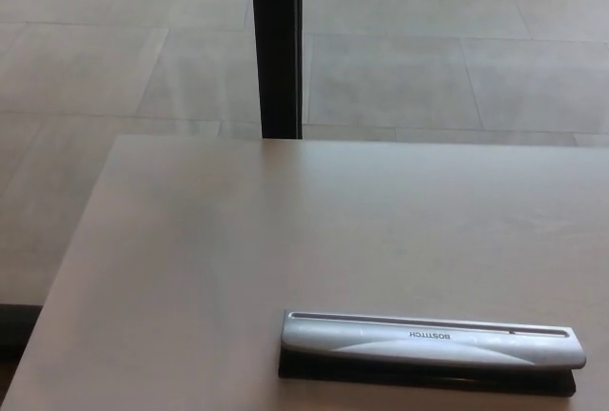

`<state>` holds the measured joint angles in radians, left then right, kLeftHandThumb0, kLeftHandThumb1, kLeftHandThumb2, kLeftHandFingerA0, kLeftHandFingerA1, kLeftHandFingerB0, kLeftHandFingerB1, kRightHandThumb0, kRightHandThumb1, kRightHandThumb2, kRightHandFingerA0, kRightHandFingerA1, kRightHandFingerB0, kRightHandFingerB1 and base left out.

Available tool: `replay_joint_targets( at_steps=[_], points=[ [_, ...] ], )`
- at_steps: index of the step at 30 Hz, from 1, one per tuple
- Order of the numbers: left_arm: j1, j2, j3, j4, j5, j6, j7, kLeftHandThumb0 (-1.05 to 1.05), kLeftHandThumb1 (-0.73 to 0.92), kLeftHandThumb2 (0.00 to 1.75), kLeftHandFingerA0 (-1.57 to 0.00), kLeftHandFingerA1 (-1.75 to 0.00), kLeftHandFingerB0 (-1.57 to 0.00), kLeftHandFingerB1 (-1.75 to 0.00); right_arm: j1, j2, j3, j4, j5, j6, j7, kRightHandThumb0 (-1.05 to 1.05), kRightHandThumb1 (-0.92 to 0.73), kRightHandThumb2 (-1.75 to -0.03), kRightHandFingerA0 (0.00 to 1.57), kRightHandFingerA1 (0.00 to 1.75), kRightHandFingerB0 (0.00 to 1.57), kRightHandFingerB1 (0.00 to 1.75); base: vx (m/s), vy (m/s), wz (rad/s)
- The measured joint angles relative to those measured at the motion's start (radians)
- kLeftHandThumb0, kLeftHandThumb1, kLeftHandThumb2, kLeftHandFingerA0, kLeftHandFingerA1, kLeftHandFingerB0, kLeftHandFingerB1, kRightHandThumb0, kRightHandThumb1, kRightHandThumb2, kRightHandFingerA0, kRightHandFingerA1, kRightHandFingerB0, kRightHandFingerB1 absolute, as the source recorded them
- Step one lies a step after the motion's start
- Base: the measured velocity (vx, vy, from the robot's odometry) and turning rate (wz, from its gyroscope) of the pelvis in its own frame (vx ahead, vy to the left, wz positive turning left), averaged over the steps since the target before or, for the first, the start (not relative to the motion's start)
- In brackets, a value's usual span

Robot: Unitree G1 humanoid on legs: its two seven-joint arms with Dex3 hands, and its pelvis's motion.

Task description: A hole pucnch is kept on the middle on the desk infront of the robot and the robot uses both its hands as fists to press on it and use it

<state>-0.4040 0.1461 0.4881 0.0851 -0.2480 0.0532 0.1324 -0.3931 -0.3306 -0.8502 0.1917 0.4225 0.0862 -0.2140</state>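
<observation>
A silver hole punch [430, 341] with a black base lies flat on the pale worktop [238, 240], near the front edge and to the right of the middle of the picture. It runs lengthwise from left to right, almost parallel to the worktop's front edge. A long dark slot runs along its far upper side, and small dark lettering sits on its top, upside down from this view. Its lever is down, resting on the base. Neither robot hand shows in the head view, so their state cannot be told. Beyond the worktop's far edge a black upright post [277, 45] rises from a floor [457, 49] of large grey tiles. Nothing touches the punch.
</observation>
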Motion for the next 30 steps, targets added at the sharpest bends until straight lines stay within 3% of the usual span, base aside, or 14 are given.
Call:
replay_joint_targets(
  at_steps=[1,3,4,5,6,7,14,15,16,17,20,24,26,30],
  points=[
    [0.000,-0.018,-0.019,-0.015,-0.001,0.001,0.000,-0.10,0.51,1.32,-0.92,-1.75,-0.76,-1.45,0.003,0.014,0.018,-0.027,0.002,0.003,0.000,-0.16,-0.71,-0.98,1.21,1.75,0.71,1.16,0.00,0.000,0.00],
    [0.001,-0.063,-0.072,-0.050,-0.001,0.002,-0.001,-0.14,0.57,1.25,-0.90,-1.75,-0.75,-1.48,0.015,0.052,0.065,-0.089,0.005,0.008,0.001,-0.11,-0.71,-1.01,1.20,1.75,0.73,1.18,0.00,0.000,0.00],
    [0.002,-0.087,-0.100,-0.069,-0.001,0.004,-0.001,-0.12,0.58,1.25,-0.91,-1.75,-0.67,-1.60,0.025,0.071,0.091,-0.122,0.006,0.011,0.002,-0.14,-0.69,-1.10,1.02,1.75,0.75,1.24,0.00,0.000,0.00],
    [0.004,-0.118,-0.138,-0.093,-0.001,0.007,-0.001,-0.11,0.58,1.24,-0.91,-1.75,-0.67,-1.61,0.038,0.097,0.128,-0.164,0.008,0.015,0.003,-0.13,-0.69,-1.09,1.01,1.75,0.74,1.26,0.00,0.000,0.00],
    [0.006,-0.141,-0.168,-0.110,-0.001,0.009,-0.001,-0.21,0.59,1.19,-1.18,-1.48,-0.84,-1.24,0.049,0.116,0.156,-0.192,0.009,0.018,0.006,-0.17,-0.66,-1.10,1.03,1.75,0.76,1.30,0.00,0.000,0.00],
    [0.010,-0.165,-0.203,-0.129,-0.001,0.012,-0.001,-0.14,0.64,1.11,-0.87,-1.75,-0.64,-1.56,0.063,0.136,0.188,-0.224,0.011,0.021,0.009,-0.21,-0.65,-1.09,1.04,1.75,0.76,1.32,0.00,0.000,0.00],
    [0.072,-0.325,-0.459,-0.252,-0.002,0.048,0.000,-0.19,0.67,1.03,-0.88,-1.75,-0.65,-1.47,0.191,0.260,0.424,-0.408,0.016,0.044,0.038,-0.22,-0.65,-1.13,1.01,1.75,0.72,1.44,0.00,0.000,0.00],
    [0.087,-0.349,-0.504,-0.274,-0.001,0.059,0.000,-0.21,0.67,1.05,-0.89,-1.75,-0.59,-1.58,0.218,0.276,0.466,-0.439,0.017,0.050,0.046,-0.20,-0.65,-1.11,1.01,1.75,0.60,1.58,0.00,0.000,0.00],
    [0.096,-0.364,-0.535,-0.287,-0.001,0.066,0.000,-0.21,0.67,1.05,-0.89,-1.75,-0.59,-1.58,0.235,0.286,0.493,-0.460,0.018,0.053,0.050,-0.20,-0.65,-1.11,1.01,1.75,0.60,1.58,0.00,0.000,0.00],
    [0.106,-0.374,-0.573,-0.300,-0.001,0.075,0.000,-0.22,0.66,1.07,-0.88,-1.75,-0.68,-1.48,0.256,0.297,0.528,-0.486,0.018,0.059,0.056,-0.20,-0.68,-1.09,0.99,1.75,0.58,1.56,0.00,0.000,0.00],
    [0.118,-0.370,-0.676,-0.336,0.002,0.114,0.003,-0.24,0.68,1.03,-0.88,-1.75,-0.58,-1.57,0.320,0.322,0.625,-0.554,0.022,0.079,0.080,-0.23,-0.69,-1.09,0.99,1.75,0.57,1.57,0.00,0.000,0.00],
    [0.146,-0.362,-0.761,-0.344,0.001,0.163,0.019,-0.22,0.76,0.95,-0.85,-1.75,-0.55,-1.48,0.377,0.324,0.714,-0.591,0.014,0.098,0.110,-0.23,-0.69,-1.08,1.02,1.75,0.60,1.62,0.00,0.000,0.00],
    [0.166,-0.359,-0.793,-0.342,0.005,0.177,0.041,-0.22,0.76,0.93,-0.84,-1.75,-0.54,-1.47,0.401,0.324,0.743,-0.594,0.006,0.106,0.116,-0.25,-0.68,-1.09,0.98,1.75,0.70,1.49,0.00,0.000,0.00],
    [0.181,-0.351,-0.832,-0.334,0.011,0.181,0.088,-0.23,0.76,0.92,-0.83,-1.75,-0.55,-1.39,0.432,0.324,0.775,-0.594,-0.012,0.120,0.116,-0.29,-0.67,-1.06,1.03,1.75,0.58,1.63,0.00,0.000,0.00]
  ],
)
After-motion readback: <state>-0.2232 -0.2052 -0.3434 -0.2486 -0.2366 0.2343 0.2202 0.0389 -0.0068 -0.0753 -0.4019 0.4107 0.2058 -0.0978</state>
